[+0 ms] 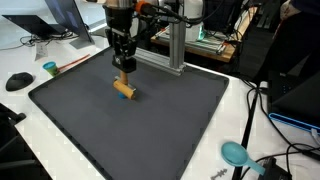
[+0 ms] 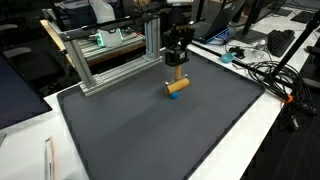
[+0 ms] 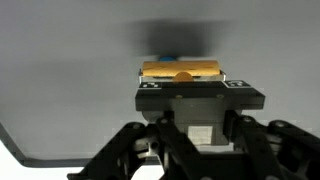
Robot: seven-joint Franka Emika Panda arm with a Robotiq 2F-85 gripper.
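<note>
Beneath the claw (image 1: 123, 67), in an exterior view: a yellow-orange wooden roller with a separate small blue lump beneath it sits at the fingertips, low over the dark mat (image 1: 180, 125). The jaws stand narrow and closed on the roller's handle. An aluminium frame (image 1: 176, 45) rises just behind the claw, and a teal utensil (image 1: 235, 153) lies well apart, off the mat.

Beneath the claw (image 2: 178, 66), in an exterior view: the roller (image 2: 176, 87) shows tilted, the separate blue lump beneath it, on or just above the mat (image 2: 150, 135). The frame (image 2: 110, 55) stands to one side of the claw.

Ahead of the claw (image 3: 190, 84), wrist view: the roller's handle is between the two pads, with the barrel and grey mat beyond it.

Progress, as judged: the grasp appears made. No clear lift shows, and the roller remains near the mat's middle.

Hard to make out: whether the roller touches the mat or hangs just clear of it, since its shadow merges with it in both exterior views. In the wrist view the blue lump is mostly hidden behind the yellow barrel, the picture is soft, and the roller's underside is out of sight.
</note>
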